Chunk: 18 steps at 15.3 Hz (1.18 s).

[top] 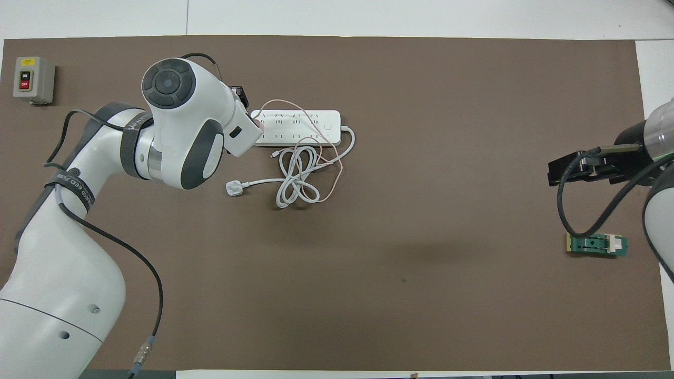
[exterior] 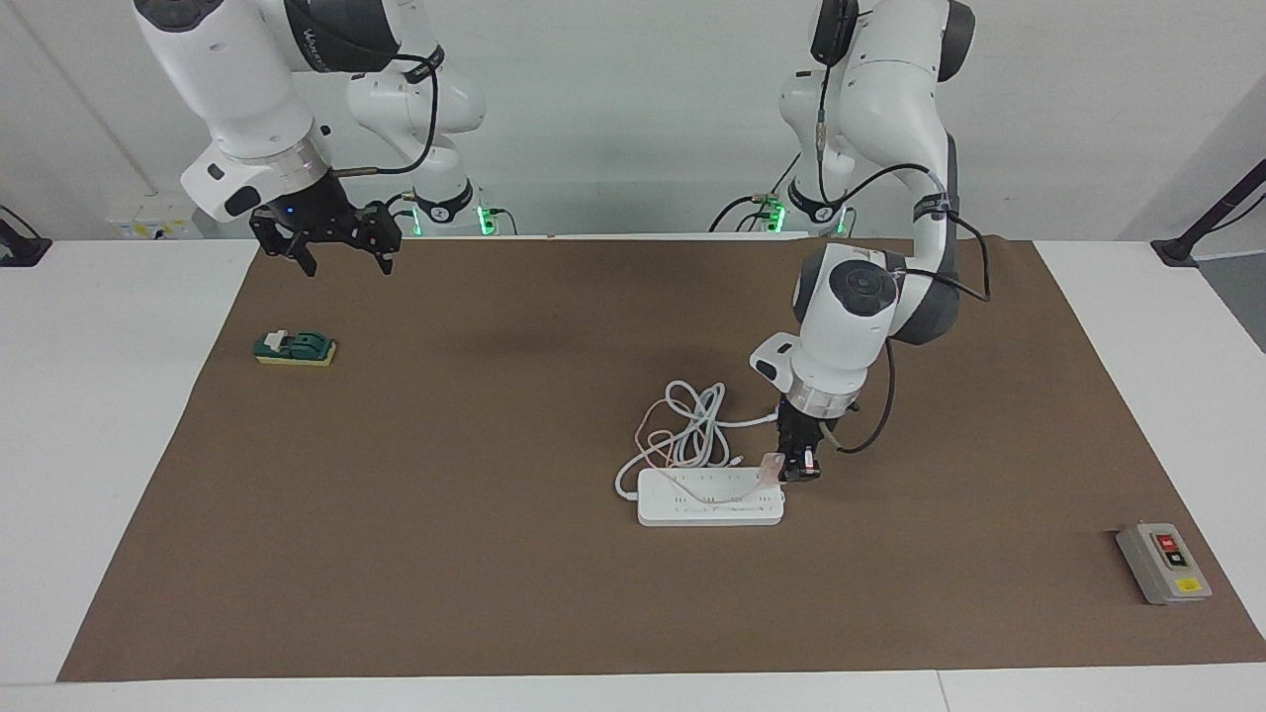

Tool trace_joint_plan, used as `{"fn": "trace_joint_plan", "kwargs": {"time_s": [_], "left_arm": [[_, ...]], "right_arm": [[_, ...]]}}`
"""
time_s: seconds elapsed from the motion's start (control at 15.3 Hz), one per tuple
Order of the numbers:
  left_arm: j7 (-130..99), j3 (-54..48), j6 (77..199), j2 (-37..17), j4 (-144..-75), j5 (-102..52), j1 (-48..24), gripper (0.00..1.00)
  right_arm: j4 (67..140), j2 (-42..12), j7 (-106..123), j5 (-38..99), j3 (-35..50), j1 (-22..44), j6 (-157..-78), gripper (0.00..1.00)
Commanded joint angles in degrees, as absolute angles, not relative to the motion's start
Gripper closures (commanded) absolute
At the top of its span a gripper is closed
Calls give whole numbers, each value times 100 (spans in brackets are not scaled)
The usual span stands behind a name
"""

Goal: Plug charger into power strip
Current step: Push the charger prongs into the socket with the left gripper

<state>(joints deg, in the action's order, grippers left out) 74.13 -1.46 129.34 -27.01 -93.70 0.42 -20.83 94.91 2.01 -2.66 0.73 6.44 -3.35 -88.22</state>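
The white power strip (exterior: 710,499) lies flat on the brown mat, also seen from overhead as the power strip (top: 297,127). My left gripper (exterior: 797,470) is shut on the pale pink charger (exterior: 772,462), low over the strip's end toward the left arm's side. I cannot tell whether its prongs touch an outlet. In the overhead view the left arm's wrist hides most of the charger (top: 257,124). Its thin pink cable (top: 337,173) loops over the strip and the coiled cord. My right gripper (exterior: 346,265) hangs open and idle at the right arm's end.
The strip's thick white cord (exterior: 692,430) is coiled beside it, nearer the robots, ending in a white plug (top: 235,188). A green-and-yellow block (exterior: 295,348) lies under the right gripper's area. A grey button box (exterior: 1163,564) sits at the mat's corner by the left arm's end.
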Motion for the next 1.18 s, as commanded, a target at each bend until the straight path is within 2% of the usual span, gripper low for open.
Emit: {"fn": "trace_joint_plan", "kwargs": {"time_s": [0.0, 1.11], "left_arm": [[7409, -79, 13157, -2681, -9501, 149, -2171, 87], [7313, -62, 13069, -2628, -9659, 149, -2250, 87]], "right_arm": [[9633, 325, -272, 141, 694, -413, -8921, 0], [9633, 325, -299, 132, 686, -466, -8921, 0]]}}
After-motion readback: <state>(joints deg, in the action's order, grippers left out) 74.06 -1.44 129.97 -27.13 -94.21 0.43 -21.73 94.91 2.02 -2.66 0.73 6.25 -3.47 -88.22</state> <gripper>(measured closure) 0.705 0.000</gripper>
